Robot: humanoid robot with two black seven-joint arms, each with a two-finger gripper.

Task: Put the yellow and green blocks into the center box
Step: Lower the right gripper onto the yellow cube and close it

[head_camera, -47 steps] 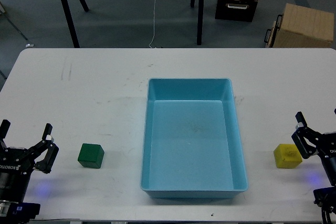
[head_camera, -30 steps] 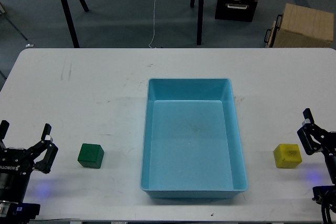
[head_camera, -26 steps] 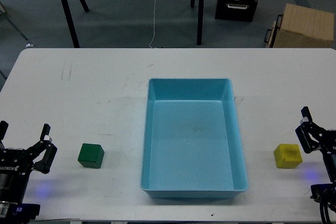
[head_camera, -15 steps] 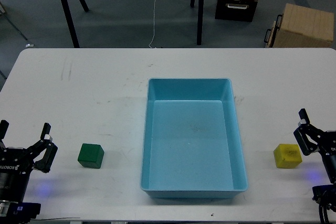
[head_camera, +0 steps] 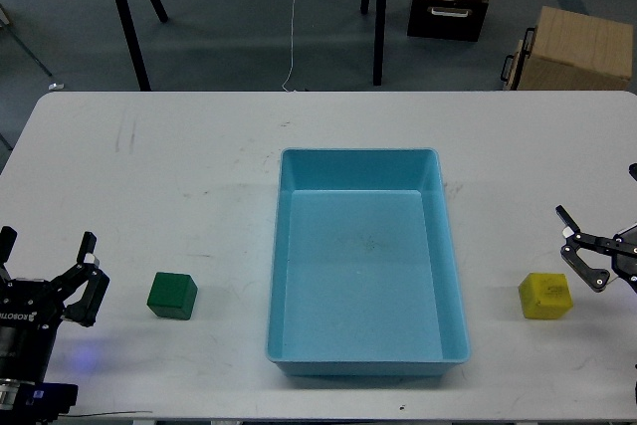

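White table (head_camera: pixel 199 166) fills the head view — blue center box (head_camera: pixel 453 276) in the middle. Green block (head_camera: pixel 172 295) sits near the spread-fingered left gripper (head_camera: pixel 45 268); yellow block (head_camera: pixel 545 297) just beside the right gripper (head_camera: pixel 600 254) — also parted.

White lettering on left pincer (head_camera: pixel 45 266) body, partly legible: "ROBOTIQ"; no other readable text.

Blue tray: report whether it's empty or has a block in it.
Empty. The blue tray shows only bare floor; the green block sits on the table to its left, the yellow block to its right.
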